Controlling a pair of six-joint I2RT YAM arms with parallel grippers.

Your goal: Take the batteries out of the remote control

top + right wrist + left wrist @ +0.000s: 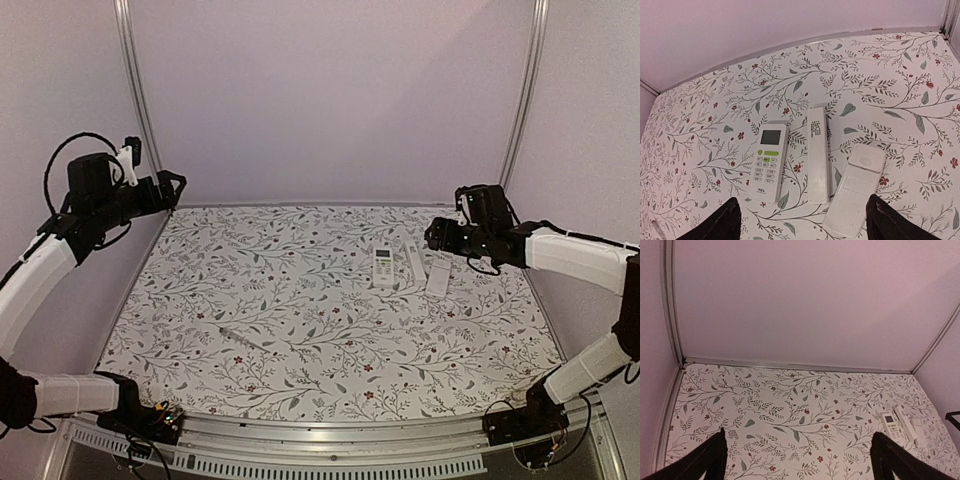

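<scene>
Three white remotes lie side by side at the back right of the table. One lies face up with a screen and green buttons [768, 162] [384, 266]. A slim one [818, 154] [414, 259] lies face up. A wider one [856, 190] [439, 275] lies back up with its cover on. No batteries show. My right gripper [802, 222] [436, 236] hovers open above the remotes, empty. My left gripper [799, 460] [175, 188] is open and empty, raised at the far left of the table. The remotes also show in the left wrist view [891, 425].
A thin pale stick-like thing [243, 338] lies on the floral tablecloth [300, 300] left of centre. Pink walls and metal frame posts [135, 90] enclose the table at the back and sides.
</scene>
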